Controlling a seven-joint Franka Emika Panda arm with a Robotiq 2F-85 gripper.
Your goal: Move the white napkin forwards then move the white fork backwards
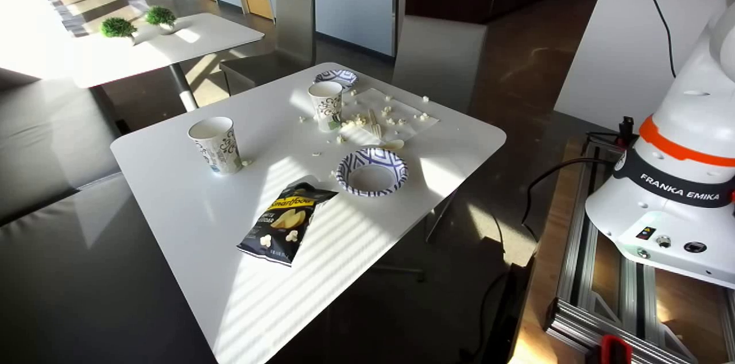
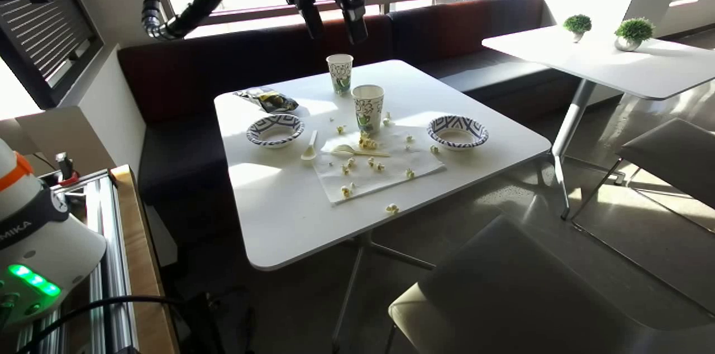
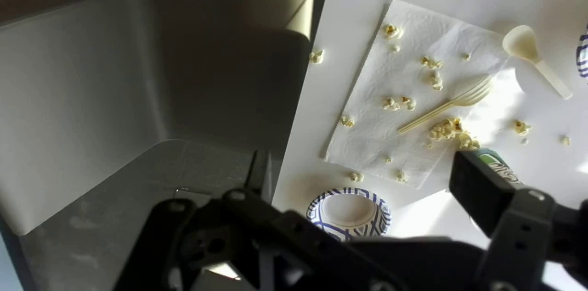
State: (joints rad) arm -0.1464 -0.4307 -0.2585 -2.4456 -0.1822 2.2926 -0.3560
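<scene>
The claw [image 2: 335, 31] hung in the air, spread wide and holding nothing, and down below it the napkin [image 3: 409, 82] lay on the table [image 2: 290, 220] with the fork [image 3: 452, 103] and bits of popcorn [image 3: 391, 104] on top. If the claw pulled the napkin, the fork could slide along or fall off, because it was resting there. A cup [image 2: 367, 105] below the claw stood by the napkin's edge, so a bump might tip it over.

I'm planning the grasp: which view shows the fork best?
The wrist view: the fork appears large and uncovered there, its full length clear, lying on the napkin. Both exterior views show it too, but smaller and at a slant.
</scene>
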